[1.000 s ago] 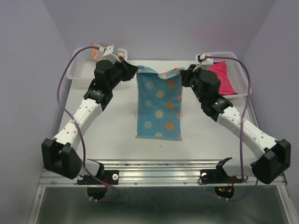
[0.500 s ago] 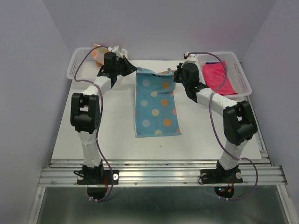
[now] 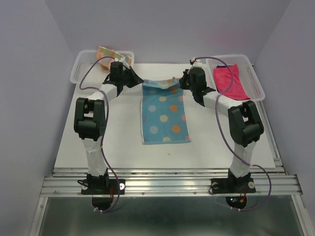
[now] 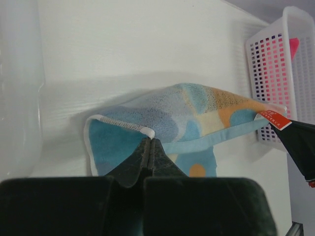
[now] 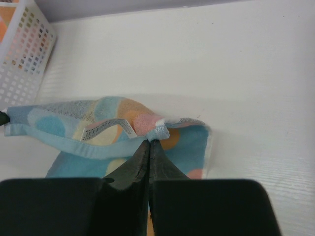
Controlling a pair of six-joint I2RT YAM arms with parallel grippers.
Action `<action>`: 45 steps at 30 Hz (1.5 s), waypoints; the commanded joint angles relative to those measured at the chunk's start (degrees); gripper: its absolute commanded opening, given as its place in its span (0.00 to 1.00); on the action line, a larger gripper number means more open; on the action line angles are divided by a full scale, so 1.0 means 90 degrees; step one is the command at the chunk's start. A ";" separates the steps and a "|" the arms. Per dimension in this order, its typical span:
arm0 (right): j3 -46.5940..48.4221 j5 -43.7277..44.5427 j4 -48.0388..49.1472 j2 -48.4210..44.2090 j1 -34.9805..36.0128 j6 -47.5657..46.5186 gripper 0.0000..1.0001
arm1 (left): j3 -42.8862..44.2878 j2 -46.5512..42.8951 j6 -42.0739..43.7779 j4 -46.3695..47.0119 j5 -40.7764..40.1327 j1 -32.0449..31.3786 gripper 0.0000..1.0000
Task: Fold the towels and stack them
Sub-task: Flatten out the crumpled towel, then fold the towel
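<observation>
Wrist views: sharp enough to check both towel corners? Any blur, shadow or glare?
Left wrist: towel sharp, with a soft shadow on the table under it; the basket at the left edge is blurred; left gripper nearly black, little detail. Right wrist: towel hem crisp, right gripper equally dark. Top: even light, no glare.

Left basket [image 3: 76,73], right basket [image 3: 256,81] block far corners; table [image 3: 113,140] free beside towel [image 3: 165,114].
</observation>
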 commanded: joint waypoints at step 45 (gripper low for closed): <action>-0.4833 -0.0861 -0.1232 -0.5118 0.0920 0.1558 0.01 | -0.6339 -0.5996 -0.1069 0.0392 -0.1348 -0.1423 0.00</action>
